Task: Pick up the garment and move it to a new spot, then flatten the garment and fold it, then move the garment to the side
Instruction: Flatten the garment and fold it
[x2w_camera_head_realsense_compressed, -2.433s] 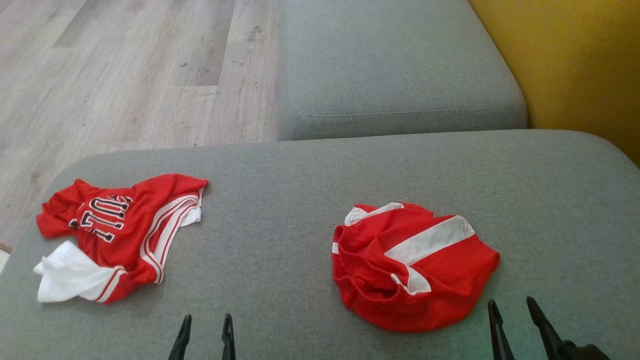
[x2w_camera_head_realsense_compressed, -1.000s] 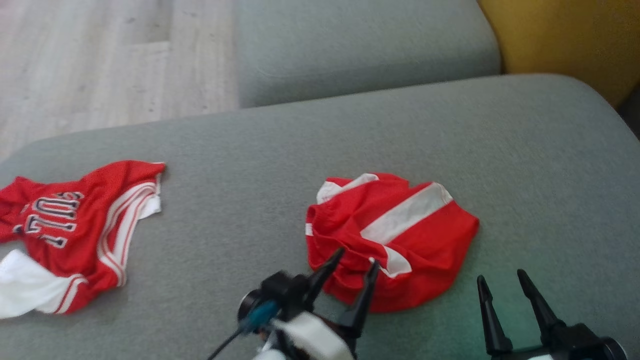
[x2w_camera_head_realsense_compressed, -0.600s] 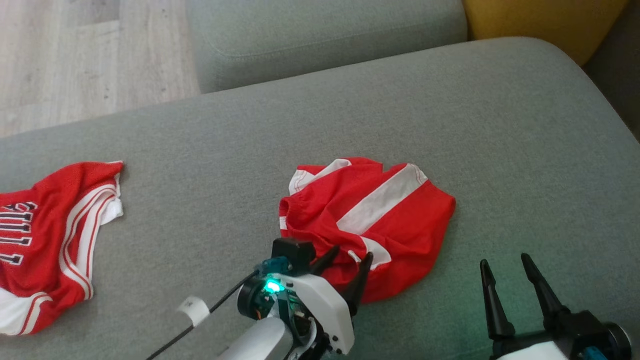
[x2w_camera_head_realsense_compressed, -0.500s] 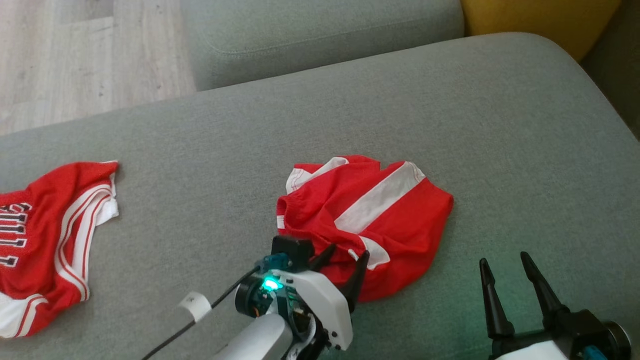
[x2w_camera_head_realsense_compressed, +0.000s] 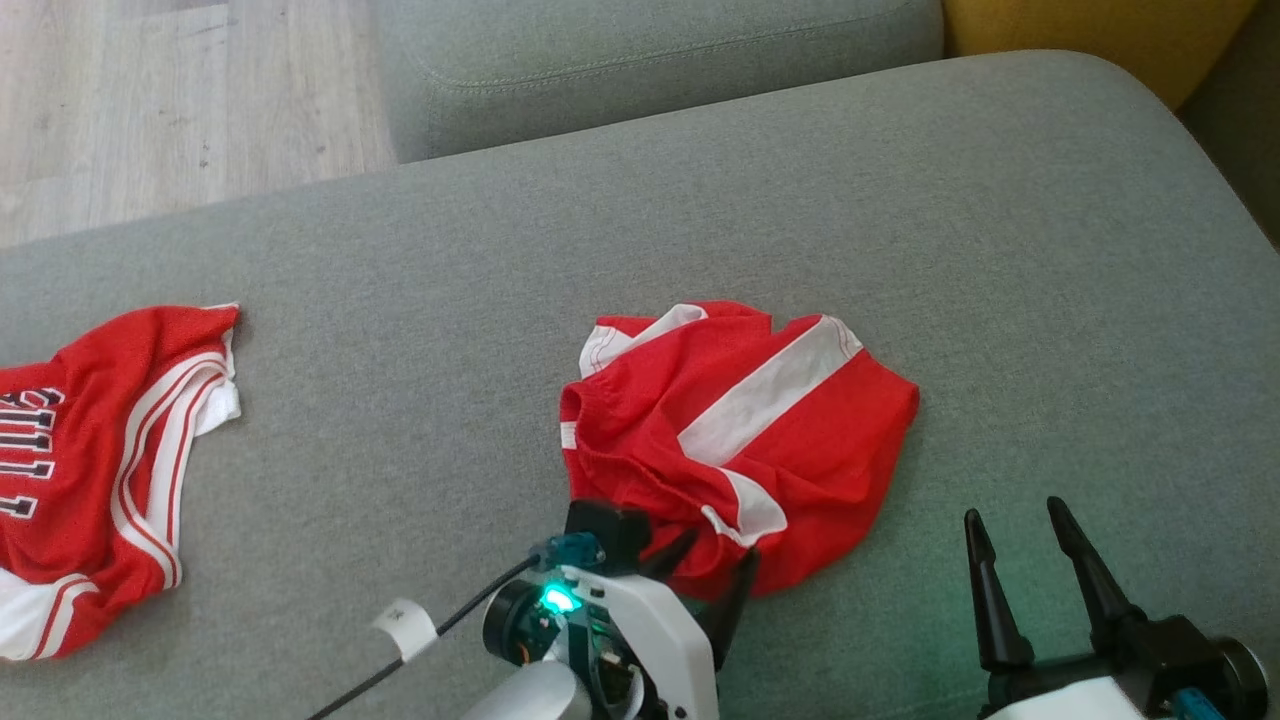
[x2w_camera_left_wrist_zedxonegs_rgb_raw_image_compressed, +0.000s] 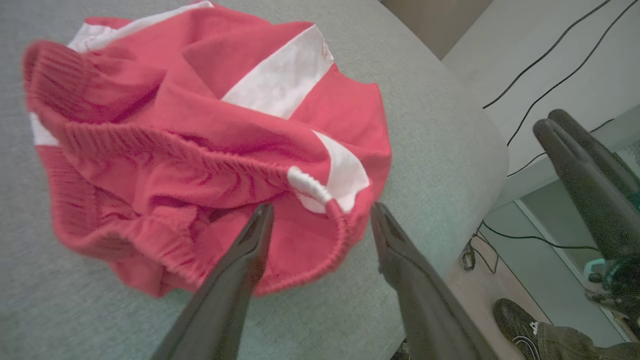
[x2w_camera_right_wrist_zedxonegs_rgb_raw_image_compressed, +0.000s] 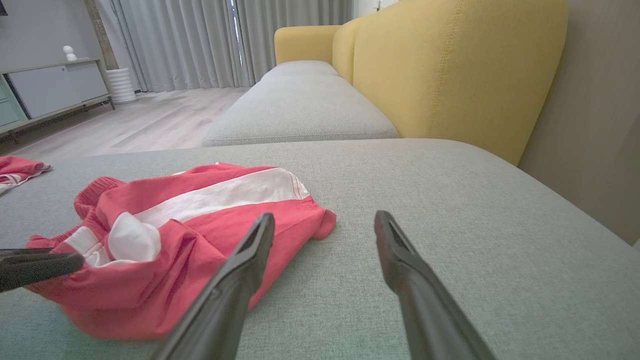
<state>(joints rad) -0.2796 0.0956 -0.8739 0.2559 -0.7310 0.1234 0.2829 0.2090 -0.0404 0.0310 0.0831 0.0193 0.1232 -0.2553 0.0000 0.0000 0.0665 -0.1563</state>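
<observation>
The garment, crumpled red shorts (x2w_camera_head_realsense_compressed: 780, 430) with white stripes, lies in the middle of the grey sofa cushion (x2w_camera_head_realsense_compressed: 400, 250). My left gripper (x2w_camera_head_realsense_compressed: 720, 560) is open at the shorts' near edge. In the left wrist view its fingers (x2w_camera_left_wrist_zedxonegs_rgb_raw_image_compressed: 321, 210) straddle the ribbed hem of the shorts (x2w_camera_left_wrist_zedxonegs_rgb_raw_image_compressed: 200, 125), one tip over the cloth and one just beside it. My right gripper (x2w_camera_head_realsense_compressed: 1012, 520) stands open to the right of the shorts, apart from them. The right wrist view has that gripper (x2w_camera_right_wrist_zedxonegs_rgb_raw_image_compressed: 325, 217) above bare cushion, the shorts (x2w_camera_right_wrist_zedxonegs_rgb_raw_image_compressed: 200, 225) to its left.
A red and white jersey (x2w_camera_head_realsense_compressed: 90, 450) lies at the cushion's left end. Behind are a second grey cushion (x2w_camera_head_realsense_compressed: 650, 50), a yellow backrest (x2w_camera_head_realsense_compressed: 1080, 30) and wooden floor (x2w_camera_head_realsense_compressed: 150, 90). Past the cushion's edge, the left wrist view shows cables and a person's shoe (x2w_camera_left_wrist_zedxonegs_rgb_raw_image_compressed: 515, 325).
The head camera has turned and tipped down. My left arm came in from the lower left to the shorts' near edge, fingers open. The right gripper kept its place.
</observation>
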